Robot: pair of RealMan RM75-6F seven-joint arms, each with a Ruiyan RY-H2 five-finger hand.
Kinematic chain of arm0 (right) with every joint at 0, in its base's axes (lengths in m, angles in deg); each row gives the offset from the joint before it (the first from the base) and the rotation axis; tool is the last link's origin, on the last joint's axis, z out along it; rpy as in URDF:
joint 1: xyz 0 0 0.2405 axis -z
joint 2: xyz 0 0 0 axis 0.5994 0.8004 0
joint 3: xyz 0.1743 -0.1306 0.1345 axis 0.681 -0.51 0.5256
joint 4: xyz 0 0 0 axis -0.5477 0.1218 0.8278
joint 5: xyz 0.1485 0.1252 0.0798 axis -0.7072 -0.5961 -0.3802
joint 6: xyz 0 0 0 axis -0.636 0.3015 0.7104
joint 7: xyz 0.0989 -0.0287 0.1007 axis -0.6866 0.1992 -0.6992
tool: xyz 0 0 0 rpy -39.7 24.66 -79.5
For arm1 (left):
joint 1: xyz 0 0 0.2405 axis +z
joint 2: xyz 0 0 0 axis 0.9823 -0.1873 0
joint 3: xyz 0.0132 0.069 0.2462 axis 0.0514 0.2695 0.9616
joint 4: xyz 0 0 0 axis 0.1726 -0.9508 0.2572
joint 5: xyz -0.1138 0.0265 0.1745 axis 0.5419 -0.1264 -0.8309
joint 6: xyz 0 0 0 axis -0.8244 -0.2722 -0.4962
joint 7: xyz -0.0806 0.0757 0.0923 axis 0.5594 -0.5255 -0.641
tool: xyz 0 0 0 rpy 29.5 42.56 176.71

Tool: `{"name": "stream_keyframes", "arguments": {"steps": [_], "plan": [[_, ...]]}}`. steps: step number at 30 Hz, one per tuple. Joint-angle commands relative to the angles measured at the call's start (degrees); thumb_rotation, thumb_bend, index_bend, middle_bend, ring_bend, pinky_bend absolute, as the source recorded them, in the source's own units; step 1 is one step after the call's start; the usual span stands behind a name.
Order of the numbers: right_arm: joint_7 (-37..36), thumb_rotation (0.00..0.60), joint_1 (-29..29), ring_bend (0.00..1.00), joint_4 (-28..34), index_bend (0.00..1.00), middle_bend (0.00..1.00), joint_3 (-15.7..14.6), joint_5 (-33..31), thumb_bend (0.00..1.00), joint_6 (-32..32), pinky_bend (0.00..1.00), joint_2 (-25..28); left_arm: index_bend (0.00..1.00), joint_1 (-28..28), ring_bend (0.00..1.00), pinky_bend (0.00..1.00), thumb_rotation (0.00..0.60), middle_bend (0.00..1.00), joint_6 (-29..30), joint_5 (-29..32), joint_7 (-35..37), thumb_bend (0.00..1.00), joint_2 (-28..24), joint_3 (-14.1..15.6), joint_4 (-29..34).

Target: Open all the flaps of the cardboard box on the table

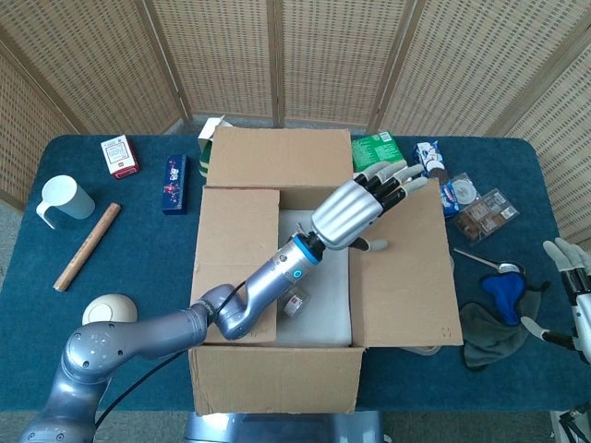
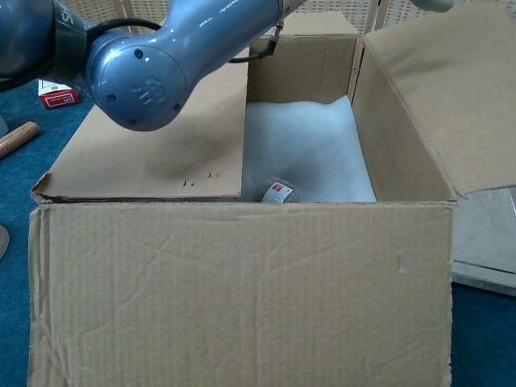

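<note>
The cardboard box stands mid-table. Its far flap lies open towards the back. The left flap still covers the left half, also plain in the chest view. The right flap is folded outward, nearly flat; the chest view shows this flap sloping away to the right. My left hand hovers above that flap, fingers stretched out, holding nothing. My left arm crosses above the box. Inside are white foam and a small labelled item. My right hand hovers at the right edge, fingers spread.
The metal tray lies mostly under the right flap. Behind it sit a green box and snack packs; a spoon and dark cloths lie right. Left of the box are a cup, wooden stick and two small boxes.
</note>
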Motion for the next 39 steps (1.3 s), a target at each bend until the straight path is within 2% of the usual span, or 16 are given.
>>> {"name": "stream_keyframes", "arguments": {"steps": [1,8,10,12,15,21,23,30,34,39], "plan": [[0.1,0.6,0.0,0.0,0.0,0.0,0.0,0.0,0.0,0.0,0.0,0.12,0.0,0.02,1.0,0.0,0.12,0.6,0.0,0.3,0.3,-0.3,0.39,-1.9,0.9,2.0],[0.4,0.6,0.0,0.0,0.3,0.0,0.0,0.0,0.3,0.0,0.0,0.12,0.0,0.04,3.3,0.0,0.13,0.6,0.0,-1.0,0.2,-1.0,0.39,-6.8,3.5,6.3],[0.5,0.6,0.0,0.0,0.4,0.0,0.0,-0.1,0.5,0.0,0.0,0.12,0.0,0.06,4.1,0.0,0.14,0.6,0.0,-2.1,0.4,-1.1,0.39,-8.8,4.5,8.1],[0.4,0.6,0.0,0.0,0.4,0.0,0.0,-0.2,0.7,0.0,0.0,0.12,0.2,0.14,4.9,0.0,0.16,0.6,0.0,-3.0,0.5,-1.0,0.39,-10.5,5.4,9.6],[0.3,0.6,0.1,0.0,0.4,0.0,0.0,-0.3,1.0,0.0,0.0,0.12,0.2,0.27,6.1,0.05,0.2,0.6,0.08,-4.1,0.2,-0.6,0.39,-13.5,7.0,12.1],[0.6,0.6,-0.2,0.0,0.5,0.0,0.0,-0.2,0.9,0.0,0.3,0.12,0.2,0.4,8.0,0.23,0.35,0.6,0.31,-6.4,-3.1,0.5,0.39,-21.6,11.1,18.3],[1.0,0.6,-0.3,0.0,0.6,0.0,0.0,-0.2,0.8,0.0,0.5,0.12,0.0,0.42,8.1,0.25,0.37,0.6,0.33,-7.5,-4.8,1.3,0.39,-25.0,12.5,20.9],[1.9,0.6,-0.4,0.0,1.2,0.0,0.0,-0.1,0.6,0.0,0.8,0.12,0.0,0.53,8.1,0.31,0.39,0.6,0.42,-10.3,-7.9,4.8,0.39,-34.7,14.4,30.2],[2.0,0.6,-0.4,0.0,1.4,0.0,0.0,-0.1,0.7,0.0,0.7,0.12,0.0,0.56,7.8,0.34,0.44,0.6,0.45,-13.1,-6.9,4.3,0.39,-37.6,14.9,34.0],[2.1,0.6,-0.4,0.0,1.7,0.0,0.0,-0.3,1.1,0.0,0.6,0.12,0.0,0.61,7.3,0.39,0.48,0.6,0.5,-15.8,-5.4,1.9,0.38,-38.2,15.3,36.6]]}}
